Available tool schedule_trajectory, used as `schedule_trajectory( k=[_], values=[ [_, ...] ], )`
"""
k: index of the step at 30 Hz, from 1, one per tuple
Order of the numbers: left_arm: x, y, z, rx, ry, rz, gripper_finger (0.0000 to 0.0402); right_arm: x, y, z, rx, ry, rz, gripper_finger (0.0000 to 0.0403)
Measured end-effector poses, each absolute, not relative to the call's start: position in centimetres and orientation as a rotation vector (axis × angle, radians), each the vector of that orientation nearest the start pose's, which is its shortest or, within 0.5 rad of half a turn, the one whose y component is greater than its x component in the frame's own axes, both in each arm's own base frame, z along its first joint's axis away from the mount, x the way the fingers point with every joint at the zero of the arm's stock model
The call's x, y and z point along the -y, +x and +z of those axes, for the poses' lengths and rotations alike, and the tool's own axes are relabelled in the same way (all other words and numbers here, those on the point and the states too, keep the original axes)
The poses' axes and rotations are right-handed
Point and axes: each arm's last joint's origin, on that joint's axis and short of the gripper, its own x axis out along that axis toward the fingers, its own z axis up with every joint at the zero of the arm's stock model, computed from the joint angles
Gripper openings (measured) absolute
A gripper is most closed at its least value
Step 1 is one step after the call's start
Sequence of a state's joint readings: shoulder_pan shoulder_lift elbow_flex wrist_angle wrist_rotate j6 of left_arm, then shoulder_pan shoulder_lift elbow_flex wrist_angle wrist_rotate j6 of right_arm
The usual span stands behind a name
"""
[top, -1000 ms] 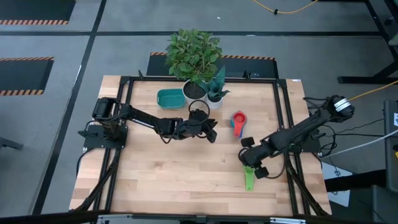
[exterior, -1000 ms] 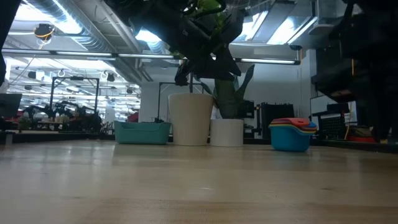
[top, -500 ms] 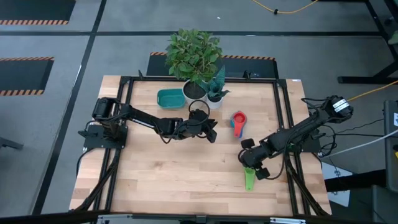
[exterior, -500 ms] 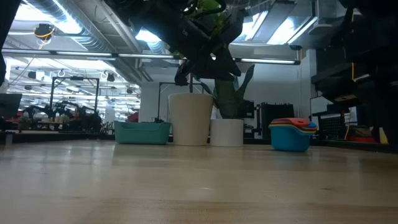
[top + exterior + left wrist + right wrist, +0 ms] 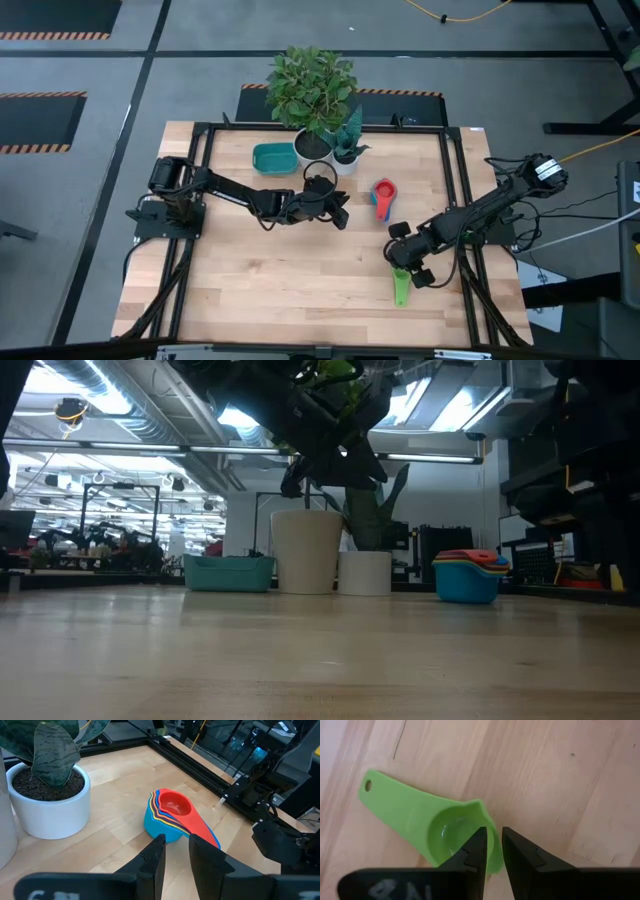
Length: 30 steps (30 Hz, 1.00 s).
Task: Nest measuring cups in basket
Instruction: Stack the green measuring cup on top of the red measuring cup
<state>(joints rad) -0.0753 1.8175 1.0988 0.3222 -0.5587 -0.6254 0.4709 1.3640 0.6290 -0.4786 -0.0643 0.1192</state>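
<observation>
Left end effector: over mid-desk, fingers slightly apart, empty.
Right end effector: narrowly parted above green cup.
Nested cups: one stack, right of the two pots.
Basket: one, rear of the desk.

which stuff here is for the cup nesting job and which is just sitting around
For the job:
- cup stack, red on top
- green cup, lying apart under the right gripper
- teal basket, holding no cups
- left gripper, facing the stack

Just there:
- big plant pot
- small plant pot
</observation>
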Motion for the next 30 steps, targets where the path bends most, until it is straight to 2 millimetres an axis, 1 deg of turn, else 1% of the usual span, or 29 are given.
schedule_trajectory(
  k=[30],
  values=[
    [1.43, 39.34, 20.71, -0.219, -0.480, 0.577, 0.0079, -10.18, 19.69, 15.15, -1.233, -0.102, 0.380, 0.0065]
  ],
)
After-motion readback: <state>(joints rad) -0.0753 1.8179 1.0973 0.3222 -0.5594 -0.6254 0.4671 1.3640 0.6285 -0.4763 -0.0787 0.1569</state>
